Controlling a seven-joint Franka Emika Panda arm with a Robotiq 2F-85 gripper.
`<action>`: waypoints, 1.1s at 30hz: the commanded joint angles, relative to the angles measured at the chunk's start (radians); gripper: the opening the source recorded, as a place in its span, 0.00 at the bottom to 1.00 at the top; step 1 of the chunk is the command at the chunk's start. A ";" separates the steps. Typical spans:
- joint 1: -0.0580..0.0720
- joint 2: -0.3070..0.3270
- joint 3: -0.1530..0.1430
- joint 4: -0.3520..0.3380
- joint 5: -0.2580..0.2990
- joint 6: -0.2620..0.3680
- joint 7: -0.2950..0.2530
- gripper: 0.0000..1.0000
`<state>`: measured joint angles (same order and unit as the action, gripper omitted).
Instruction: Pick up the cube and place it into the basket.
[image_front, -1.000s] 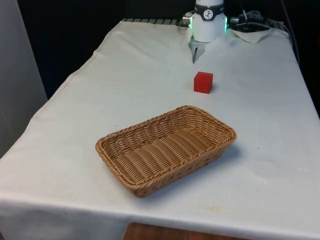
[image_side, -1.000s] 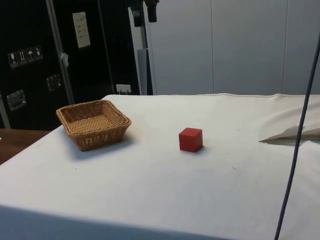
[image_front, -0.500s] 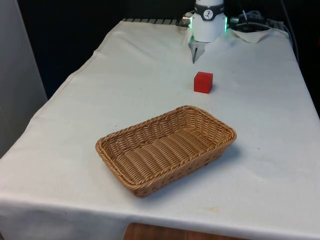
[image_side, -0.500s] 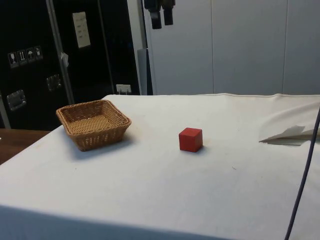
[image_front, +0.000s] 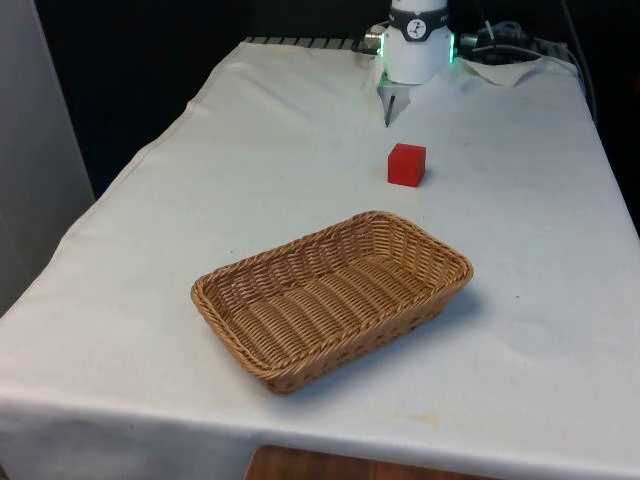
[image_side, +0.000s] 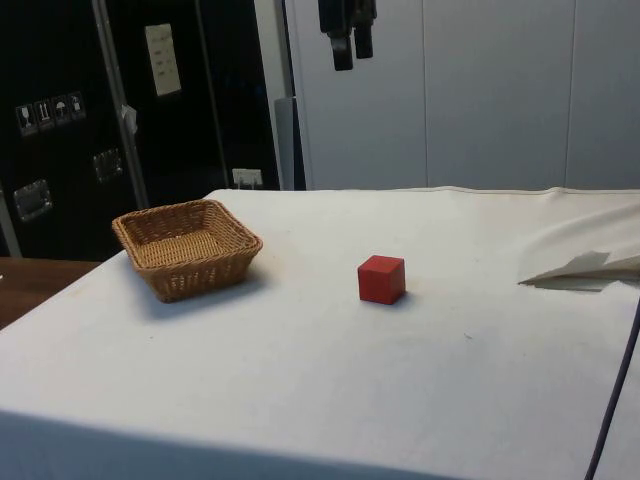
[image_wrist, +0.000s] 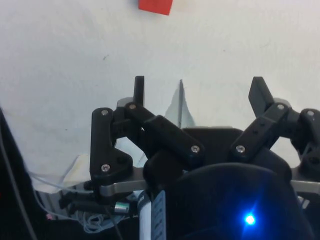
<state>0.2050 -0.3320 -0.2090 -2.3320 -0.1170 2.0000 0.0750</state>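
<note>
Table cloth (image_front: 250, 170): a white cloth covers the whole table, far below the gripper; it lies mostly smooth, with a raised fold near the robot's end.

Basket (image_front: 332, 297): a shallow, rectangular woven wicker basket, light brown, with nothing inside it. It sits on the cloth well apart from the gripper, low beneath it and off to one side; in the side view it is lower and toward that picture's left of the gripper, beyond the cube.

Gripper (image_side: 350, 58): a black two-finger gripper hanging high in the air, fingers pointing straight down, touching nothing. In the wrist view the two fingertips (image_wrist: 139, 89) stand spread wide apart, with only bare white cloth between them.

Cube (image_front: 406, 165): a small red cube resting flat on the cloth, nothing touching it. It lies well below the gripper; in the side view it sits almost straight beneath the fingers, only slightly off to one side. In the wrist view it shows beyond the fingertips, out ahead of the gap between them rather than inside it. It lies apart from the basket, closer to the robot's end of the table.
</note>
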 joint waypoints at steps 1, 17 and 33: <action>-0.001 -0.004 0.000 -0.007 -0.006 0.005 0.004 1.00; -0.018 -0.066 -0.011 -0.166 -0.048 0.144 0.047 1.00; -0.014 -0.022 -0.033 -0.246 0.019 0.259 0.040 1.00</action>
<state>0.1870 -0.3580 -0.2380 -2.5720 -0.1110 2.2440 0.1170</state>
